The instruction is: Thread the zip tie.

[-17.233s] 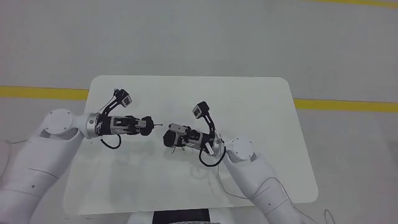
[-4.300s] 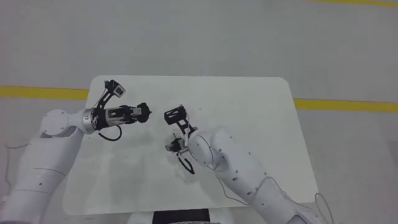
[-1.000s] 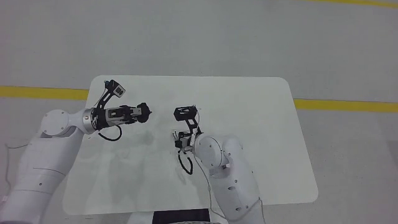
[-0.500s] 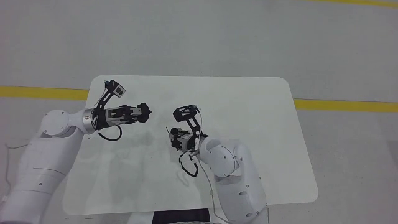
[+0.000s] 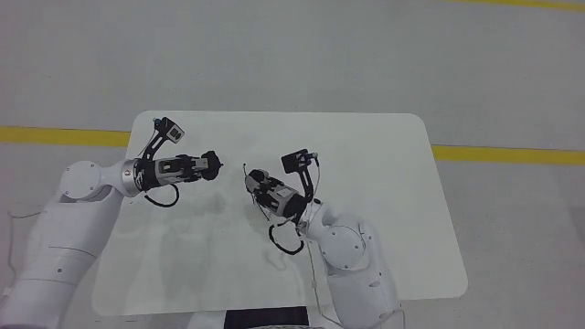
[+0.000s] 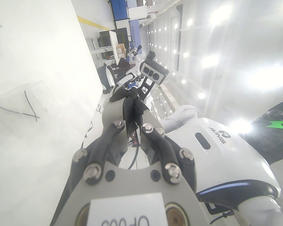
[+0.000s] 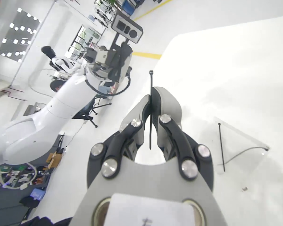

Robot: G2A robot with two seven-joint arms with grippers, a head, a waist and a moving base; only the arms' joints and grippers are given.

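Note:
A thin black zip tie (image 7: 151, 88) stands pinched between the pads of my right gripper (image 7: 153, 96). Its small square head (image 7: 151, 72) sticks out past the fingertips and its tail hangs back between the fingers. In the top view the right gripper (image 5: 252, 181) is over the middle of the white table (image 5: 384, 146). It points at my left gripper (image 5: 212, 164), a short gap away. The left gripper (image 6: 128, 97) is held above the table with its fingers pressed together. A thin black zip tie is held between them.
A clear flat tray (image 7: 240, 139) lies on the table beside the right gripper, with spare black zip ties (image 7: 221, 147) on it. The left wrist view also shows the tray (image 6: 21, 104). The table's far and right parts are bare.
Over the last second my right gripper has turned toward the left gripper with the zip tie, and its wrist camera has swung right. The left arm has kept still.

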